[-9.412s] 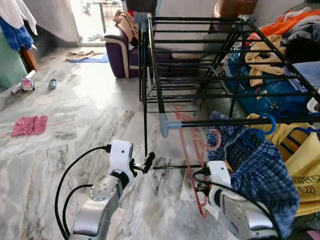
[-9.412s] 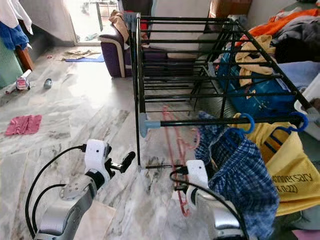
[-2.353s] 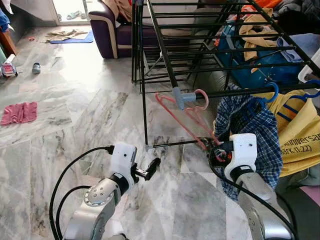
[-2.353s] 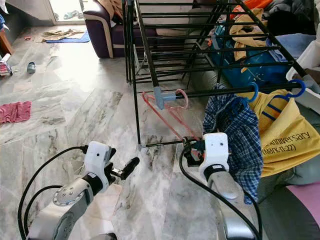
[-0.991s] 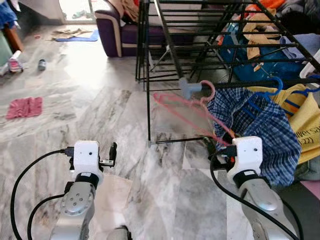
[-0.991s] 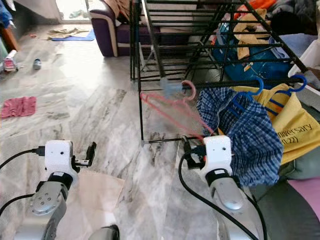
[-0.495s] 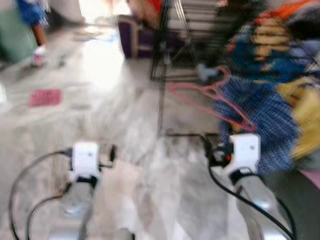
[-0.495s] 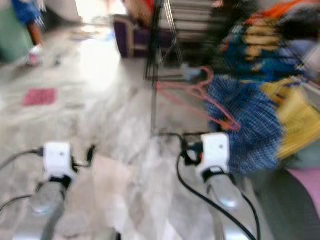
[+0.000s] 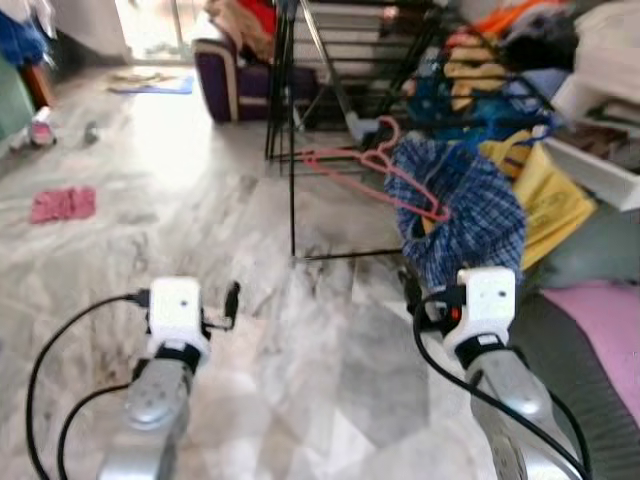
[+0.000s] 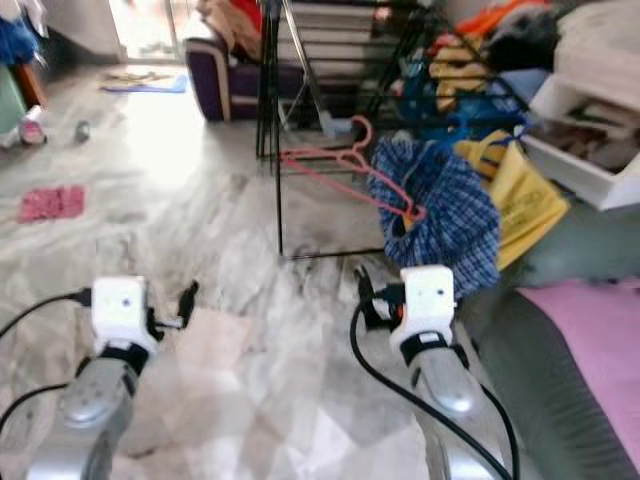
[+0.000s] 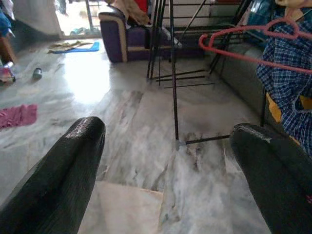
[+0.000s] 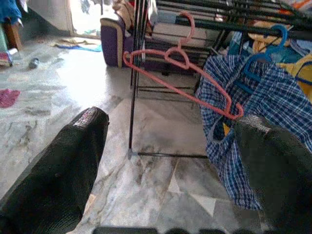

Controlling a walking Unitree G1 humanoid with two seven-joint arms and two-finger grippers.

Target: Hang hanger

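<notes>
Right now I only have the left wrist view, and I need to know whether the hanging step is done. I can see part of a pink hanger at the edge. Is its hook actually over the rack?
Observer: Yes. The pink hanger has its hook over the black rail of the drying rack and hangs tilted.
Operator: Is the right gripper holding it?
Observer: No. The right gripper is open and empty, high above the floor and apart from the hanger.
Operator: Anything else on that rail?
Observer: A blue hanger with a checked garment hangs right beside it. The pink hanger's low end overlaps that garment, but I cannot tell if they touch.
</notes>
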